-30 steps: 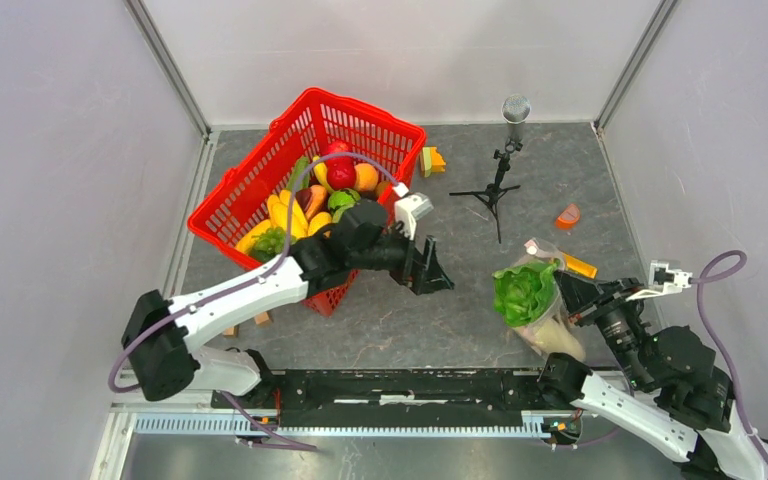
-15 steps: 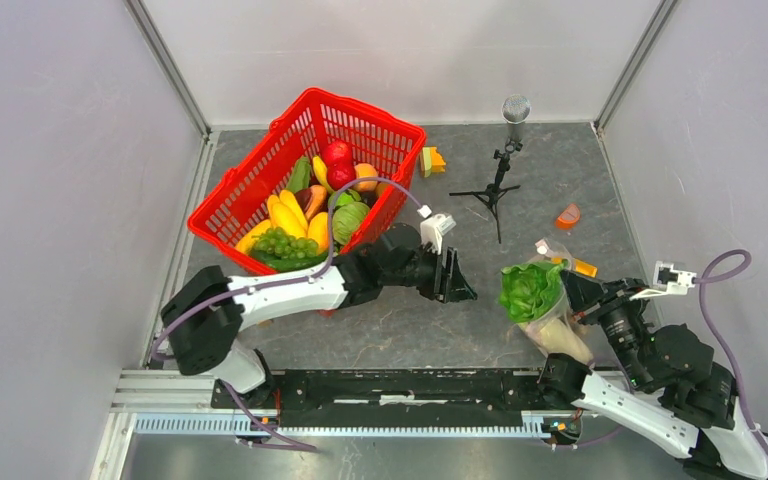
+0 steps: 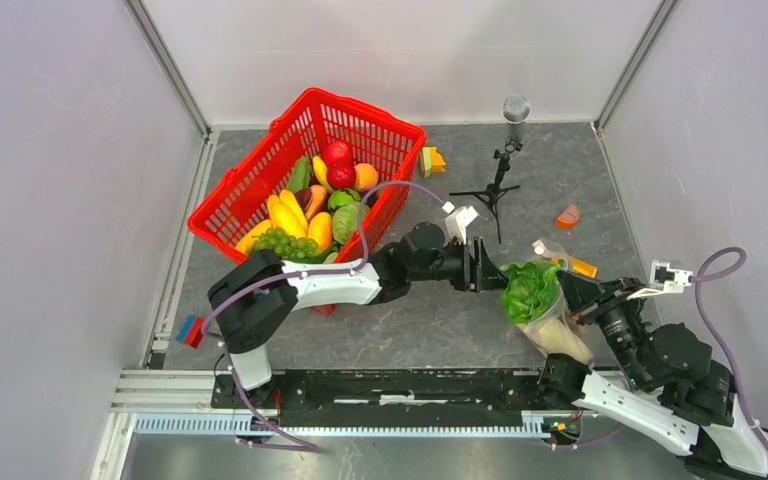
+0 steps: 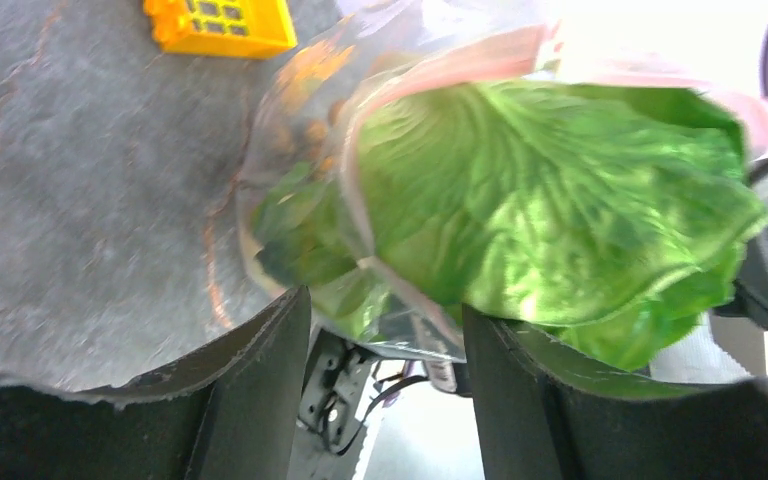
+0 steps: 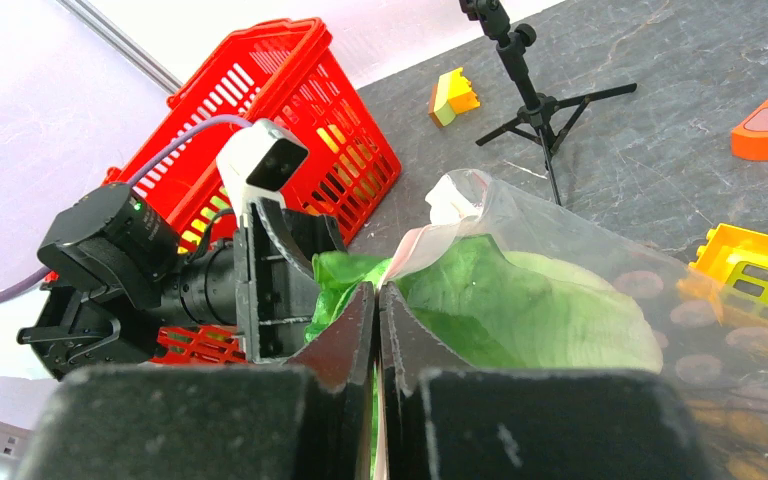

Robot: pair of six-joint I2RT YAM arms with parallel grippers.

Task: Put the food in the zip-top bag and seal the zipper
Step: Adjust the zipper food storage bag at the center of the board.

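Your left arm stretches low across the table toward 3 o'clock, left gripper side-on at the lettuce; its jaws stand well apart, framing leaf and bag mouth, clamping nothing; your right arm folds in from 5 o'clock, right gripper pinched closed on the zip-top bag at its pink zipper; the lettuce pokes from the bag at the table's 4 o'clock.

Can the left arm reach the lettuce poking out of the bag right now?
Probably yes: the left claw stands open right at the lettuce, nothing between them, while the right claw pinches the bag at its mouth.
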